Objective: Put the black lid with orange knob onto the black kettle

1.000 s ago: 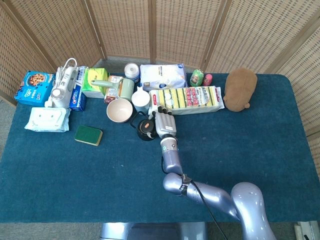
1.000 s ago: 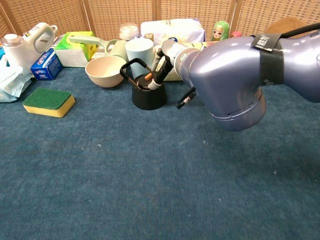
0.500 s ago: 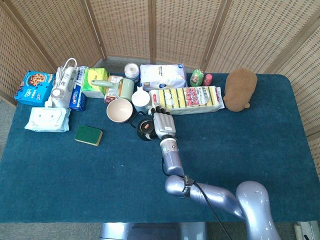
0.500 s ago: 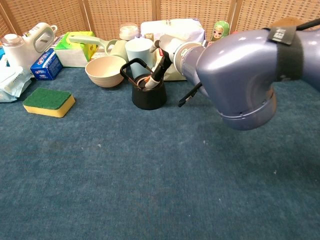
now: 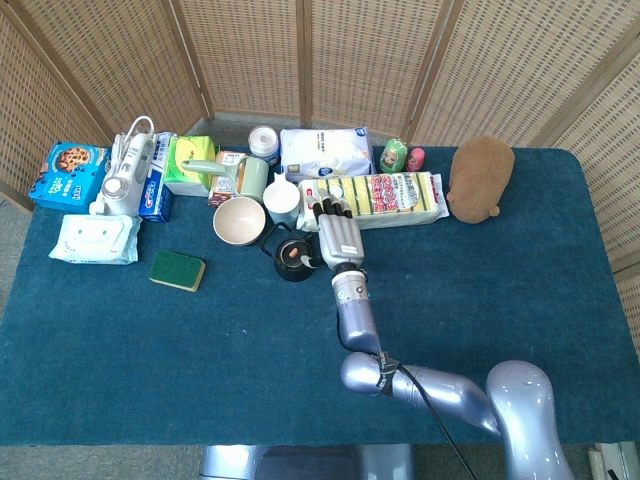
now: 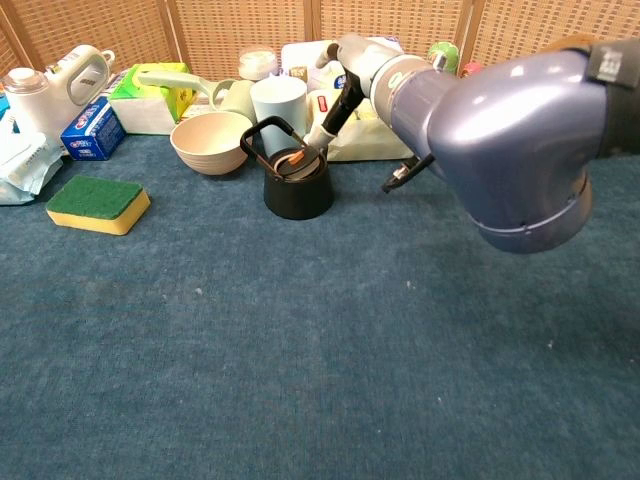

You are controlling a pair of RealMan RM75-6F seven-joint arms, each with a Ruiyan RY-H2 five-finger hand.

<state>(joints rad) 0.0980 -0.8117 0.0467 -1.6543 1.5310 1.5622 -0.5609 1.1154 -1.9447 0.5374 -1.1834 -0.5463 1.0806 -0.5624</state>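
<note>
Found the black lid (image 6: 289, 160) lying in the mouth of the black kettle (image 6: 297, 187), near the back row of clutter, just beside the bowl (image 6: 211, 141) and the cup (image 6: 279, 101). Judged it not quite level: orange knob (image 6: 296, 155) pointing up, axis seemingly canted a little toward the right hand (image 5: 338, 238). Saw that hand's fingers (image 6: 322, 131) stretched out and apart, clasping nothing, one tip at or just beside the knob; could not tell whether touching. Feared a snag on lifting away: could hook the knob, tip the lid out, or knock the raised handle (image 6: 258, 134) and shove the kettle against the bowl
</note>
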